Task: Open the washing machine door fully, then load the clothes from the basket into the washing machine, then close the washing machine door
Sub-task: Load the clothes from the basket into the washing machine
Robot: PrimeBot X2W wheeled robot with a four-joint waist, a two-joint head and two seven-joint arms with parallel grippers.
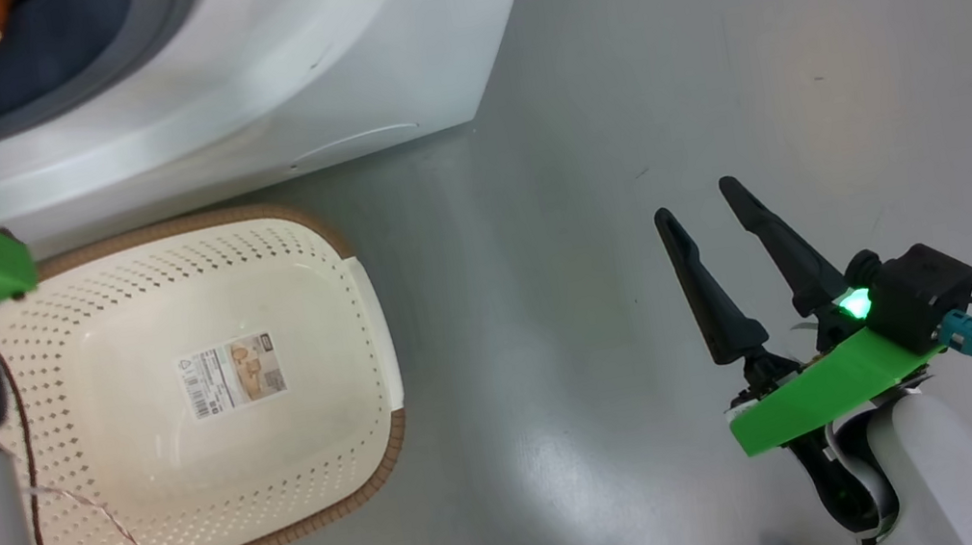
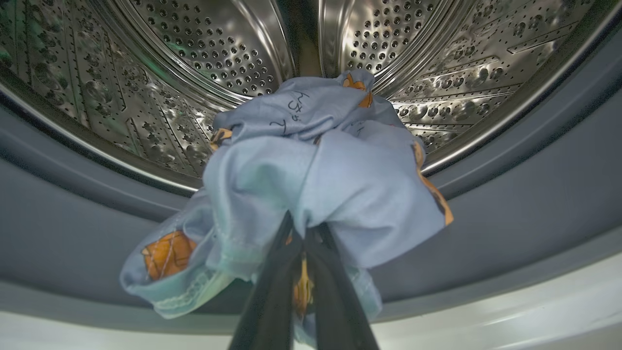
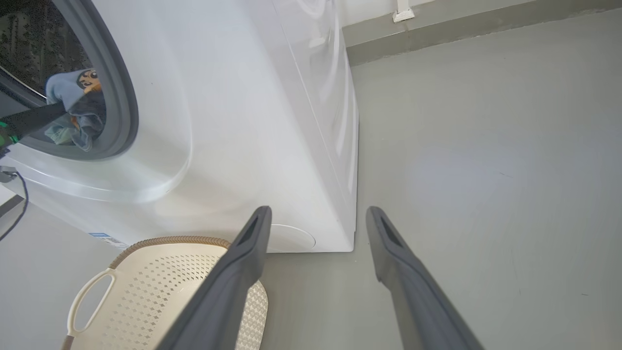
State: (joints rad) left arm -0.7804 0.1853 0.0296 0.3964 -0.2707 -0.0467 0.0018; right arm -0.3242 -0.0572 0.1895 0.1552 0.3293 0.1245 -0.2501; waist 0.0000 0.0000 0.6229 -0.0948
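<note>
At the mouth of the washing machine (image 3: 218, 121), the left end effector (image 2: 302, 233) is clamped shut on the clothes (image 2: 316, 170). They form a bunched blue bundle bulging past the fingertips toward the steel drum (image 2: 218, 48), long axis slanting from lower left to upper right in the left wrist view, above the grey gasket (image 2: 73, 218). Below, the basket (image 1: 291, 274) sits on the floor (image 1: 702, 34) against the machine's front. Right of it, the right end effector (image 1: 695, 200) hovers spread wide, holding nothing.
</note>
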